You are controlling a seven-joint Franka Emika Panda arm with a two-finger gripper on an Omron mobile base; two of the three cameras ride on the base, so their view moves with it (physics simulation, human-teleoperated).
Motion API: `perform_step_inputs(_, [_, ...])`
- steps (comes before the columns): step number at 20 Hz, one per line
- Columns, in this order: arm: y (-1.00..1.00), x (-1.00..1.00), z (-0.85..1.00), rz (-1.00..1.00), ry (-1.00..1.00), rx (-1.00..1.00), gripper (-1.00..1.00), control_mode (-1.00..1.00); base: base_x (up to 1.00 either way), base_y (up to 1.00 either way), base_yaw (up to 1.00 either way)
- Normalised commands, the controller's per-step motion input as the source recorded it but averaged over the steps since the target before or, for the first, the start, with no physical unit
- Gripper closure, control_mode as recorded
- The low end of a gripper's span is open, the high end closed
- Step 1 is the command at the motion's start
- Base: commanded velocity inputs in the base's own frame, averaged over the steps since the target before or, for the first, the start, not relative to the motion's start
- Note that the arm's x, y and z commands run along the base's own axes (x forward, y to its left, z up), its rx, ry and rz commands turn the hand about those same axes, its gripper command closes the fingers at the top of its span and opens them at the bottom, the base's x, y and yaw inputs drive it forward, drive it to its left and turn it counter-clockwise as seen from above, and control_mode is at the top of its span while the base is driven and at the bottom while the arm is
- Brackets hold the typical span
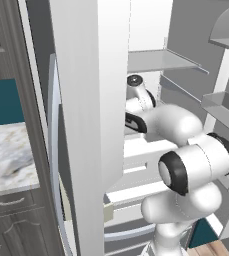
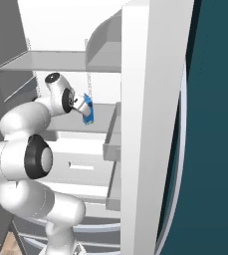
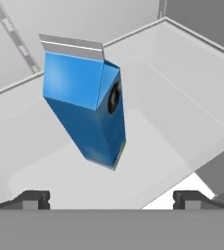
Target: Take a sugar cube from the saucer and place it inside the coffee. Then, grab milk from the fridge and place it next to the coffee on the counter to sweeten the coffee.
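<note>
The milk (image 3: 86,112) is a bright blue carton with a pale folded top. It stands on a pale grey shelf (image 3: 182,112) inside the fridge (image 2: 150,124). My gripper (image 3: 112,200) is open, with its two dark fingertips (image 3: 33,199) spread wide just short of the carton and nothing between them. From the right base view, the hand reaches into the fridge with the gripper (image 2: 81,105) right against the milk (image 2: 88,111). The counter (image 1: 8,155) lies to the left of the fridge. The saucer, the sugar cube and the coffee are out of view.
One open white fridge door (image 1: 86,100) stands close on the arm's left, and the other open door with its bins (image 1: 226,107) on the right. Grey shelves (image 2: 51,61) sit above the hand. Dark cabinet drawers (image 1: 11,202) sit under the counter.
</note>
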Motion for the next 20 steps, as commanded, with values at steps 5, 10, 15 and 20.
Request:
perform_step_inputs(5, [0.00, 0.25, -0.01, 0.00, 0.00, -0.05, -1.00, -1.00, 0.00, 0.00, 0.00])
perform_step_inputs(10, [0.00, 0.20, -0.12, 0.00, -0.01, -0.07, -1.00, -1.00, 0.00, 0.00, 0.00])
perform_step_inputs(15, [0.00, 0.17, -0.11, -0.03, 0.00, -0.09, -1.00, -1.00, 0.00, 0.00, 0.00])
perform_step_inputs(20, [0.00, 0.25, -0.09, -0.08, -0.02, -0.09, -1.00, -1.00, 0.00, 0.00, 0.00])
